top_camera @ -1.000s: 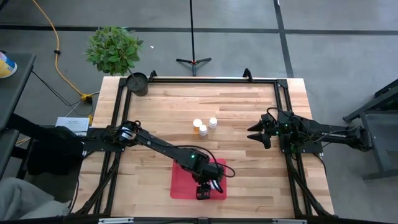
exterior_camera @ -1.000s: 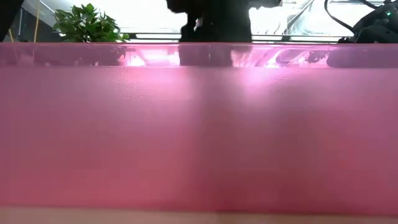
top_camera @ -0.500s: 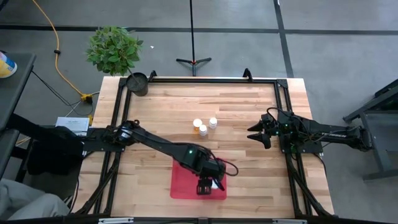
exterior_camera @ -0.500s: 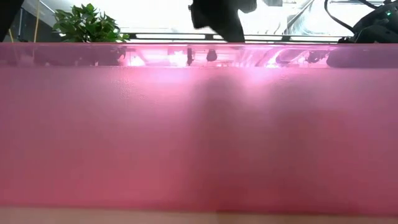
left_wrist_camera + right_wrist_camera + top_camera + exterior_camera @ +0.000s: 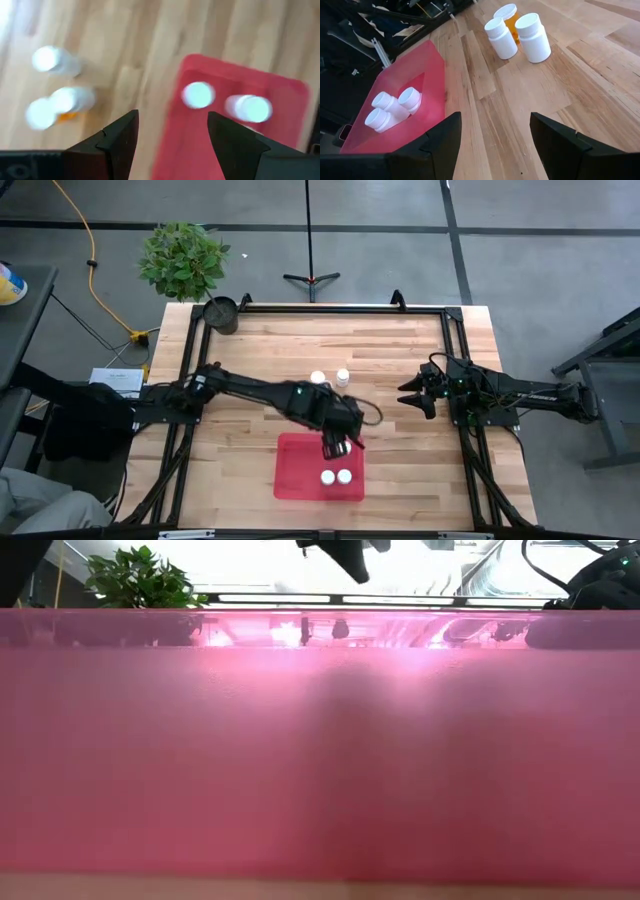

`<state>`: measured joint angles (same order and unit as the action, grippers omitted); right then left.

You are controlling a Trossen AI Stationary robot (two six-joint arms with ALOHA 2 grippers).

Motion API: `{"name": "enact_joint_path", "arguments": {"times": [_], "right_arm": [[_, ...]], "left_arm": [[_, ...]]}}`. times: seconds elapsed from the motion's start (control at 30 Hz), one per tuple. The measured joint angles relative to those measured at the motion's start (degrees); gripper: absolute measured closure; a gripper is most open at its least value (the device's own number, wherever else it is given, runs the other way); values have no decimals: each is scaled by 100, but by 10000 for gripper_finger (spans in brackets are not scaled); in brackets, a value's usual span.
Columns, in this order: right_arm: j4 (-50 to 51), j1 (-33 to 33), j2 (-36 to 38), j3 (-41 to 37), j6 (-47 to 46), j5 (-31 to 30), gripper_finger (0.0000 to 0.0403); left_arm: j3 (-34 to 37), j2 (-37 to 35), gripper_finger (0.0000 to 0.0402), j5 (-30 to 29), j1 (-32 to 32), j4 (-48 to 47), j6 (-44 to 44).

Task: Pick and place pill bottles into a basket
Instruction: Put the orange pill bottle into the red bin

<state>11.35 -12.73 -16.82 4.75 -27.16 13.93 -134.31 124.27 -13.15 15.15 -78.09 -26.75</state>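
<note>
Left tool [image 5: 336, 446] above far edge of red basket [image 5: 292, 480], fingers spread, empty. White-capped bottles [image 5: 335, 477] inside basket; three more bottles [image 5: 517, 31] clustered mid-tabletop [image 5: 400, 350]. Right tool [image 5: 413, 396] spread, empty, near right tabletop edge.

Bottles [image 5: 501, 37], white-capped: six in all.
- Three loose on the bench [image 5: 400, 350], clustered near its middle; one of them has an amber body [image 5: 512, 20], the other two are white.
- Three in the basket [image 5: 427, 60], bunched together; from overhead only two of these caps show in full.

Basket, red, at the bench's near edge: one.
Arms: two, the left arm [image 5: 250, 390] and the right arm [image 5: 500, 392].
Plant [image 5: 182, 258]: one, off the far left corner.
Pot [image 5: 221, 313], dark, on the far left corner: one.
</note>
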Motion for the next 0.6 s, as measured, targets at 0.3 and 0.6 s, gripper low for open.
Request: {"name": "enact_joint_path", "arguments": {"times": [0.3,0.6], "right_arm": [[-2,0,0,0,-96,-1,176],[-39,0,0,-2,-94,-1,176]], "left_arm": [[5,-523,131,-442,-374,-117,-91],[8,-860,131,-1072,-722,-885,-52]]}}
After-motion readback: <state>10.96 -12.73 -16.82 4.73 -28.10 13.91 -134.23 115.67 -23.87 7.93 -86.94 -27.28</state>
